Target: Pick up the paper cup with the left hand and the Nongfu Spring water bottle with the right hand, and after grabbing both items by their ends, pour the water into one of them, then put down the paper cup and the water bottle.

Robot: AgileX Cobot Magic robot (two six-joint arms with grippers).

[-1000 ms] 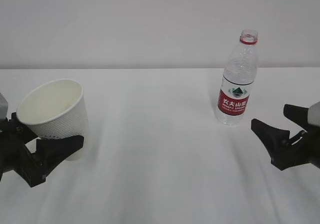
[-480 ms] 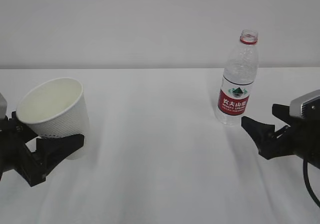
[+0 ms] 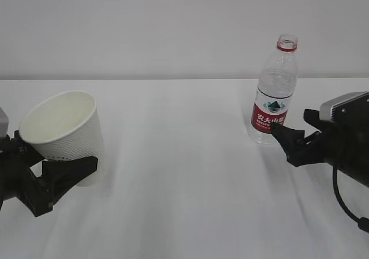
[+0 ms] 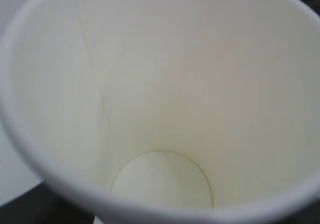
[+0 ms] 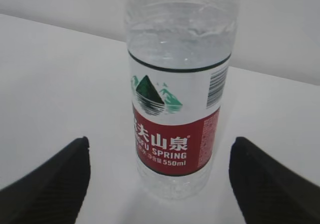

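Nongfu Spring water bottle (image 3: 275, 93): upright on the table (image 3: 184, 201), long axis vertical, capless, directly ahead of the right hand (image 3: 294, 138); fingers wide, flanking its lower body, apart from it. Paper cup (image 3: 62, 133): tilted, gripped near its base by the left hand (image 3: 49, 178).

A tilted white paper cup (image 3: 62, 127) sits left, while the uncapped, red-labelled Nongfu Spring water bottle (image 3: 275, 92) stands upright right.
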